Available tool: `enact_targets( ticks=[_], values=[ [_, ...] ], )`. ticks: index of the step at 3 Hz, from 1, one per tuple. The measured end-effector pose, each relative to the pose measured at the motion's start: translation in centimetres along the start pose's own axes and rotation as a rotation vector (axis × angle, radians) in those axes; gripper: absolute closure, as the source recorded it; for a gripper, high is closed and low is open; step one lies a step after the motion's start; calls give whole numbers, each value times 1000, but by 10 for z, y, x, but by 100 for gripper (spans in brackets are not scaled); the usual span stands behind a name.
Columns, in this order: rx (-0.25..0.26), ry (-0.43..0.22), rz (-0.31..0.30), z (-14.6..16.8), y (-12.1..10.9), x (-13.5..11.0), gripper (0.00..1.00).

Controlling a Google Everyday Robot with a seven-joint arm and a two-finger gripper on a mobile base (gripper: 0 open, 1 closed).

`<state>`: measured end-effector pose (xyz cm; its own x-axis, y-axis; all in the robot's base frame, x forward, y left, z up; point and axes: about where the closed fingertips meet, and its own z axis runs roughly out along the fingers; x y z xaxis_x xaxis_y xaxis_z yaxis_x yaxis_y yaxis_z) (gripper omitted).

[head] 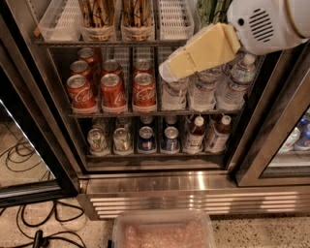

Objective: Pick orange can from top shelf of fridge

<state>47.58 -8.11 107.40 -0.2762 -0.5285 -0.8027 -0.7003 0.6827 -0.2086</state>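
Note:
Two orange cans [97, 13] [137, 12] with dark streaks stand side by side in white slotted bins on the top shelf [63, 43] of the fridge [193, 191]. Their tops are cut off by the upper edge of the view. My gripper [168, 71], pale yellow on a white arm, reaches in from the upper right. Its tip hangs in front of the water bottles on the middle shelf. It is below and to the right of the orange cans and apart from them. It holds nothing that I can see.
Empty bins [57, 22] [175, 19] flank the orange cans, with green-patterned cans [213, 9] further right. Red cola cans [114, 89] and water bottles [203, 89] fill the middle shelf. Small cans and bottles stand below. A clear tub [162, 232] and cables [29, 218] lie on the floor.

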Motion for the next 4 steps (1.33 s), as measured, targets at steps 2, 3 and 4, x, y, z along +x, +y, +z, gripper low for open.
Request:
enact_targets(
  ticks=[2,3,4],
  values=[
    [-5,-199,-85,31,63,-32,0],
    [36,-351,-148,49,61,-77,0],
    [73,-417,-141,67,42,-92,0]
  ],
)
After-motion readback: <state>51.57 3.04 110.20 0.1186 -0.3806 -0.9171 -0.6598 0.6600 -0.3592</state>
